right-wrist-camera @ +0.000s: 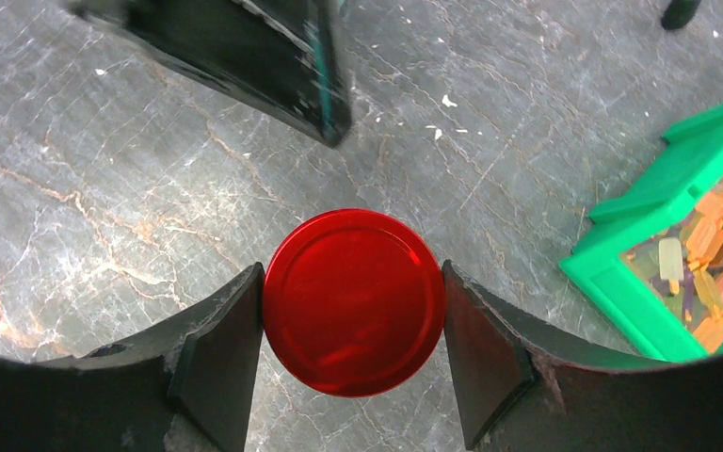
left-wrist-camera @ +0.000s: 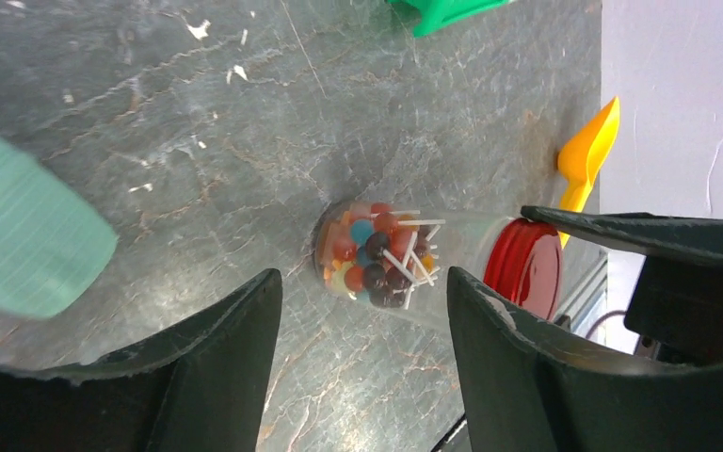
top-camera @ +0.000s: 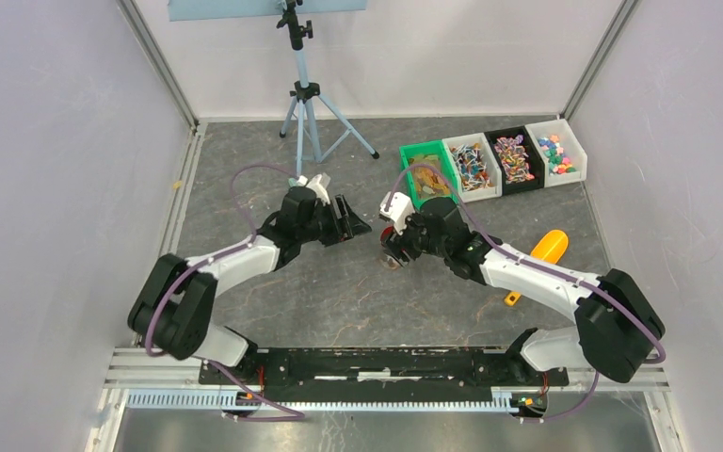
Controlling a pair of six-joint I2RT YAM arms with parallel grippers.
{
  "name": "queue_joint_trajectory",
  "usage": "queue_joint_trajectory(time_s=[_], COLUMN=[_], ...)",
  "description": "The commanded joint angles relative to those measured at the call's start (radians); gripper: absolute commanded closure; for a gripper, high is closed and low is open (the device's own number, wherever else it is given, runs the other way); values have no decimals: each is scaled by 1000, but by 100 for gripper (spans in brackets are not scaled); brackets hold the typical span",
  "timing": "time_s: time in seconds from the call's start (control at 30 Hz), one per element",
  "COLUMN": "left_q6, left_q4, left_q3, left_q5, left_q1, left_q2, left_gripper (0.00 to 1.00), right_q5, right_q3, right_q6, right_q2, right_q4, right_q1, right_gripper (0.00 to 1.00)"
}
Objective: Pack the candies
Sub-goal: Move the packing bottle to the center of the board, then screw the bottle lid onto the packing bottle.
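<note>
A clear jar (left-wrist-camera: 452, 264) holds the candies (left-wrist-camera: 377, 254), small round sweets in mixed colours on white sticks, piled at its base. A red round lid (right-wrist-camera: 353, 301) sits on top of the jar. My right gripper (right-wrist-camera: 350, 273) is shut on the lid, with both fingers touching its rim. In the top view it (top-camera: 393, 247) is at the table's middle. My left gripper (left-wrist-camera: 363, 273) is open and empty, with its fingers apart and pointing at the jar from the left. In the top view it (top-camera: 353, 224) is a short way from the jar.
An orange scoop (top-camera: 541, 254) lies right of the jar. At the back right stand a green bin (top-camera: 430, 169), a white bin (top-camera: 472, 166), a black bin (top-camera: 515, 158) and a white bin (top-camera: 557, 153), all holding sweets. A tripod (top-camera: 306, 104) stands at the back.
</note>
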Motion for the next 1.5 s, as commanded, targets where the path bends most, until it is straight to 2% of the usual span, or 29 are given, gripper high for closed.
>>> queue_joint_trajectory(time_s=[0.0, 0.13, 0.23, 0.3, 0.4, 0.47, 0.5, 0.7, 0.93, 1.1, 1.23, 1.37, 1.47], left_q6=[-86, -207, -63, 1, 79, 130, 158, 260, 363, 390, 410, 446, 491], left_q4=[-36, 88, 25, -41, -119, -195, -253, -362, -477, -482, -492, -491, -493], left_q3=[-46, -122, -100, -97, -75, -24, 0, 120, 281, 328, 371, 404, 416], left_q5=[-118, -69, -64, -100, -134, -148, -150, -98, -128, -183, -222, -271, -310], left_q1=[-1, -14, -37, -37, -38, -37, -37, -41, -108, -182, -226, -275, -314], left_q2=[-142, -187, -211, -254, -324, -343, -343, -294, -205, -158, -105, -61, -24], left_gripper=[28, 23, 22, 21, 18, 16, 14, 12, 8, 5, 6, 6, 6], right_q5=[113, 92, 89, 85, 77, 80, 73, 39, -60, -270, -346, -327, -291], right_q3=[-25, -42, -51, -43, -27, -24, -25, -65, -357, -445, -505, -598, -616], right_q6=[119, 198, 197, 174, 144, 125, 110, 48, 70, 79, 100, 85, 71], right_q2=[-4, -21, -40, -51, -71, -88, -100, -163, -285, -244, -188, -160, -127], right_q4=[-95, -93, -95, -103, -111, -100, -90, -26, 395, 568, 738, 971, 1033], right_q1=[-1, -1, -1, -1, -2, -1, -1, -6, -86, -164, -198, -198, -198], right_gripper=[49, 49, 45, 37, 17, 9, 2, 2, 2, 2, 2, 2, 2])
